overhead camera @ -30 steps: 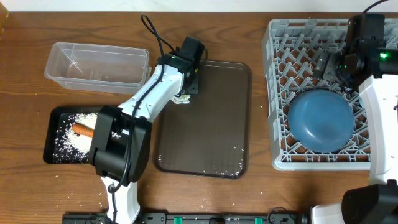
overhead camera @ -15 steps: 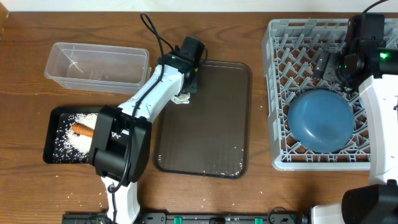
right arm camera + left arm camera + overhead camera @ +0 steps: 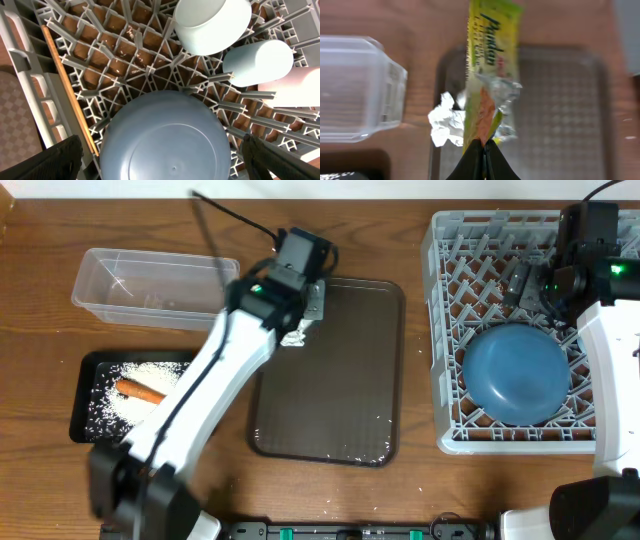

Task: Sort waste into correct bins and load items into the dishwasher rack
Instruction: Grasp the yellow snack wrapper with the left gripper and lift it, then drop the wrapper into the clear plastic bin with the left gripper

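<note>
My left gripper (image 3: 484,145) is shut on the lower end of the yellow-green wrapper (image 3: 492,50), which stands up from the fingertips. Crumpled white paper (image 3: 447,122) lies just beyond, at the left edge of the brown tray (image 3: 560,100). In the overhead view the left gripper (image 3: 311,302) hovers by that paper (image 3: 293,337). The black tray (image 3: 82,395) holds rice (image 3: 108,408) and a carrot (image 3: 138,390). The clear box (image 3: 155,285) lies behind it. My right gripper (image 3: 165,160) hangs open over the blue plate (image 3: 170,140) in the dishwasher rack (image 3: 440,330).
In the rack lie a light blue bowl (image 3: 212,25), two cups (image 3: 257,62) and a chopstick (image 3: 70,95) along the left wall. The brown serving tray (image 3: 330,370) sits between the bins and the rack, with a few rice grains near its front edge.
The left arm has risen and swung, blurred in the overhead view, carrying the wrapper. The crumpled paper stays at the tray's edge. The right arm has not moved.
</note>
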{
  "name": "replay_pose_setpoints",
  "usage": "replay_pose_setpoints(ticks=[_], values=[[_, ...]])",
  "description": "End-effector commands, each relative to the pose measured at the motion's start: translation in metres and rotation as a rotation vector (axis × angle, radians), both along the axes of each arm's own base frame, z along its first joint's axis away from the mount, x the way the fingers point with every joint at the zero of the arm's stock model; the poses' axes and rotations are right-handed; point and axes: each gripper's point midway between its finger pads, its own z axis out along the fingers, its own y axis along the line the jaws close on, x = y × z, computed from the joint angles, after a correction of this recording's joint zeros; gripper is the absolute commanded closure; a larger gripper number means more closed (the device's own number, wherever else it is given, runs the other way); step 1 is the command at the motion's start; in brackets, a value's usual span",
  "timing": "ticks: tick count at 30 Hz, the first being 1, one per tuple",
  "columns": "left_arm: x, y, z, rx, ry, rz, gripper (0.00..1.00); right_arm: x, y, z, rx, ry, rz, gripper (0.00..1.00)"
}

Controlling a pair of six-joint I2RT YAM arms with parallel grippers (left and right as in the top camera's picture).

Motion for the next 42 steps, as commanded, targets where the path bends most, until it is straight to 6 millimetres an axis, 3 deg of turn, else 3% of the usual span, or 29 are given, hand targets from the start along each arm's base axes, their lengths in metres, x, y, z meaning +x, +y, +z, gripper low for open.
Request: replay_pose_setpoints(ticks=[1, 4, 6, 9, 12, 18, 22, 23, 28, 34, 40, 42], values=[[-0.001, 0.007, 0.006, -0.003, -0.007, 0.036, 0.94, -0.001, -0.003, -0.002, -0.02, 0.011, 0.004, 0.01], [0.001, 0.012, 0.009, 0.013, -0.024, 0.054, 0.94, -0.001, -0.003, -0.002, -0.02, 0.011, 0.004, 0.01], [0.01, 0.031, 0.016, 0.07, -0.079, 0.131, 0.94, -0.001, -0.003, -0.002, -0.02, 0.011, 0.004, 0.01], [0.026, 0.08, 0.037, 0.149, -0.21, 0.378, 0.94, -0.001, -0.003, -0.002, -0.02, 0.011, 0.004, 0.01], [0.036, 0.119, 0.048, 0.165, -0.271, 0.519, 0.94, -0.001, -0.003, -0.002, -0.02, 0.011, 0.004, 0.01], [0.043, 0.183, 0.038, 0.091, -0.27, 0.744, 0.9, -0.001, -0.003, -0.002, -0.02, 0.011, 0.004, 0.01], [0.051, 0.202, 0.018, 0.025, -0.217, 0.778, 0.89, -0.001, -0.003, -0.002, -0.02, 0.01, 0.004, 0.01], [0.053, 0.205, 0.011, 0.008, -0.194, 0.776, 0.83, -0.001, -0.003, -0.002, -0.02, 0.011, 0.004, 0.01], [0.06, 0.203, -0.012, -0.055, -0.133, 0.768, 0.19, -0.001, -0.003, -0.002, -0.02, 0.011, 0.004, 0.01], [0.057, 0.178, -0.023, -0.155, -0.041, 0.674, 0.16, -0.001, -0.003, -0.002, -0.02, 0.011, 0.004, 0.01], [0.04, 0.106, -0.021, -0.307, 0.102, 0.309, 0.16, -0.001, -0.003, -0.002, -0.02, 0.011, 0.004, 0.01], [0.032, 0.094, -0.027, -0.31, 0.144, 0.286, 0.16, -0.001, -0.003, -0.002, -0.02, 0.011, 0.004, 0.01]])
